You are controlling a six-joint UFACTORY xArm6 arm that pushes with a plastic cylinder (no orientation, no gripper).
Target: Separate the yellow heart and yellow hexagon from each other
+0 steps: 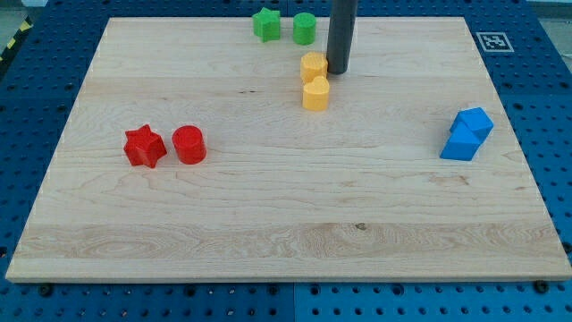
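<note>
Two yellow blocks stand touching near the view's top centre of the wooden board point(268, 224). The upper one point(313, 65) looks like the hexagon. The lower one point(316, 93) looks like the heart, though the shapes are hard to make out. My tip point(339, 71) rests on the board just to the right of the upper yellow block, touching it or nearly so. The dark rod rises out of the view's top.
A green star point(265, 24) and a green cylinder point(305, 29) stand at the view's top, left of the rod. A red star point(145, 147) and a red cylinder point(189, 144) are at the left. Two blue blocks point(467, 133) touch at the right.
</note>
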